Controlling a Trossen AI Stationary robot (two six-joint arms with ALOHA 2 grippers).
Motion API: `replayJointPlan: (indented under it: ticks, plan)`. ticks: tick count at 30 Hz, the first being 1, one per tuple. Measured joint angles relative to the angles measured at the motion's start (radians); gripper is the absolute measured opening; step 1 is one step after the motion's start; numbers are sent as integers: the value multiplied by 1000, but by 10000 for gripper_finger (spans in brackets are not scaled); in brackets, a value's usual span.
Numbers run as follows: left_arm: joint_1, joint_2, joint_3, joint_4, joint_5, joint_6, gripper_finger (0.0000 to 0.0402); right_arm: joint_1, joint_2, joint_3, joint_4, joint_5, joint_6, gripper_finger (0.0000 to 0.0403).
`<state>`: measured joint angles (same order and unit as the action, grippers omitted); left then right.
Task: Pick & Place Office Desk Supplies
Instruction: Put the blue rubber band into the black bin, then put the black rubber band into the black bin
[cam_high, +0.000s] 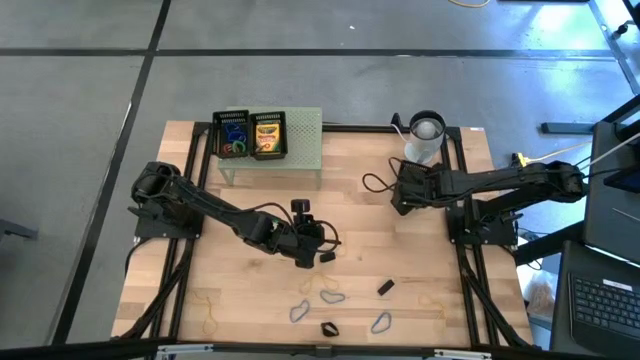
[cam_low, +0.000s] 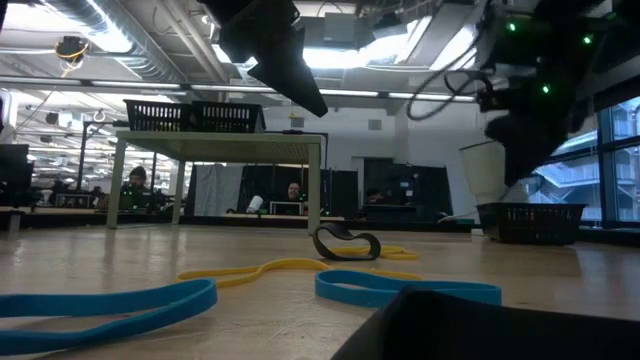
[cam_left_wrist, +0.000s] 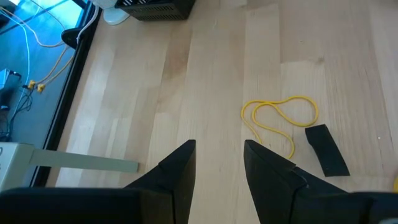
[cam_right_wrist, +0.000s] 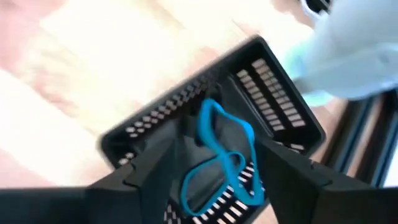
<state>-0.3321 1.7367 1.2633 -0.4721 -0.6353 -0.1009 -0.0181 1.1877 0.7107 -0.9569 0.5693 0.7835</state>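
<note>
Overhead camera shows two dark robot arms over a pale wooden surface (cam_high: 250, 290). The right hand (cam_high: 398, 190) hangs above a small black perforated basket (cam_right_wrist: 273, 93) near a white cup (cam_high: 425, 138); only the right wrist camera reveals what the overhead one hides: spread fingers (cam_right_wrist: 149, 168) with a blue rubber loop (cam_right_wrist: 217, 162) between them, over the basket, and I cannot tell whether they touch it. The left hand (cam_left_wrist: 217, 162) hovers mid-surface, fingers partly apart and empty, close to a thin yellow rubber band (cam_left_wrist: 280, 118) and a flat black clip (cam_left_wrist: 326, 149). More loops and clips lie scattered along the near edge. Likely risk: the springy loop may catch on the basket rim and bounce out, or cling to a finger as the hand lifts away.
</note>
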Motion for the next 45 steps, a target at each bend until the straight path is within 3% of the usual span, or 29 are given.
replayJointPlan:
  ticks: [6, 17, 22, 29, 35, 41, 45]
  plan:
    - [0, 0, 0, 0, 0, 0, 130, 0, 0, 69, -1, -71, -111, 247]
    - [0, 0, 0, 0, 0, -6, 130, 0, 0, 81, -31, -66, -114, 249]
    - [0, 0, 0, -2, 11, -96, 130, 0, 0, 81, -20, -118, -114, 249]
    - [1, 13, 0, 30, 198, -150, 133, 0, 0, 81, 38, -133, -115, 249]
    - [1, 83, -1, 125, 372, -127, 164, 0, 0, 81, 142, -134, -165, 249]
    - [10, 186, -1, 153, 364, -113, 208, 0, 0, 81, 210, -143, -215, 249]
    - [40, 234, -2, 215, 437, -113, 225, 0, 0, 81, 228, -143, -234, 249]
